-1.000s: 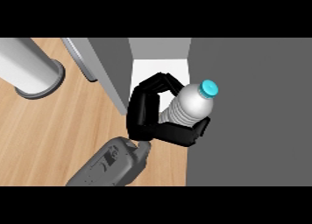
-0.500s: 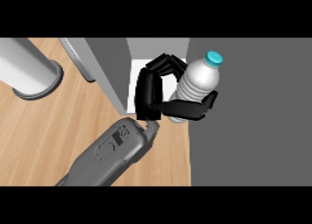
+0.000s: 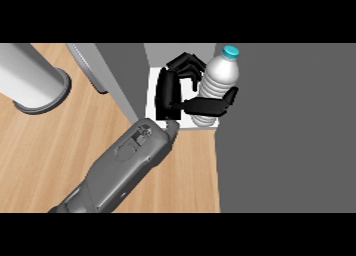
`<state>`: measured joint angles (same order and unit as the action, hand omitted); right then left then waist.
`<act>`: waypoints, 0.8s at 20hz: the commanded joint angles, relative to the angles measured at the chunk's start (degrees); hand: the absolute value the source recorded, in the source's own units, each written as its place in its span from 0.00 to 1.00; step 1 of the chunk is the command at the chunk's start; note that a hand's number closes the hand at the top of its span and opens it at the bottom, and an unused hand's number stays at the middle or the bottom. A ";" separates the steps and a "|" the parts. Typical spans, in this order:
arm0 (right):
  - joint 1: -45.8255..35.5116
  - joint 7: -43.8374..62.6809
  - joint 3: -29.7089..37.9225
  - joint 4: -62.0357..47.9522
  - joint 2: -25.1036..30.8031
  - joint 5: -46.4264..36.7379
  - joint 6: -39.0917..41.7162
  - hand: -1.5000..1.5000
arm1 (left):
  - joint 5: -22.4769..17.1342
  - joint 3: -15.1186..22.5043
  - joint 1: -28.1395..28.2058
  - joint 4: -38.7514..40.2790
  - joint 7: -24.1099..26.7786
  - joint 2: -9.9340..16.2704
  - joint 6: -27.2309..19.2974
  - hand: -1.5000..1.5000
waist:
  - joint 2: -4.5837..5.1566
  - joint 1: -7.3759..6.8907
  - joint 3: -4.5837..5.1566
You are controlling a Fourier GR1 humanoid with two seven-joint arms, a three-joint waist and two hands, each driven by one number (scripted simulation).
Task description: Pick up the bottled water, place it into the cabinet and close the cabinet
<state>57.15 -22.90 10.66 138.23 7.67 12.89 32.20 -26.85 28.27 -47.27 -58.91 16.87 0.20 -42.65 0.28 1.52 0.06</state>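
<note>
Head view showed the clear plastic water bottle with a blue cap standing almost upright, just inside the white cabinet opening. The black left hand had its fingers and thumb wrapped round the bottle's middle. No other hand showed.

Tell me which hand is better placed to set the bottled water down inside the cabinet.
Left: the left hand is curled round the bottled water, upright at the cabinet opening; the right hand shows nowhere.
</note>
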 commanded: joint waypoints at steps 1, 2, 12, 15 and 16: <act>1.03 5.18 -2.40 6.82 -1.51 6.26 -0.75 0.00 | -0.27 -2.99 -0.73 5.70 0.12 1.06 3.37 1.00 | 0.06 -0.43 0.00; 0.08 1.44 3.55 3.11 1.46 8.98 1.74 0.00 | -0.68 -4.07 -1.77 9.07 3.27 -0.18 3.28 1.00 | 0.08 0.29 -0.04; -1.86 3.53 0.59 2.27 0.03 6.77 2.30 0.00 | -8.05 -8.45 -8.86 23.28 12.19 -0.19 5.93 1.00 | 0.44 1.31 -0.02; -3.27 5.32 -0.34 2.63 -0.39 6.51 1.00 0.00 | -4.88 -9.55 -12.13 30.06 12.43 -0.20 6.40 1.00 | 0.57 0.96 -0.02; -2.63 3.29 2.86 1.20 0.87 8.87 2.23 0.00 | -4.02 -8.20 -13.90 30.89 12.90 -0.20 4.27 1.00 | 0.55 1.78 -0.05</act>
<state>54.25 -20.88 11.41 137.06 7.76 15.18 34.02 -32.59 19.92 -57.27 -34.25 28.22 0.03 -37.53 0.77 2.73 0.04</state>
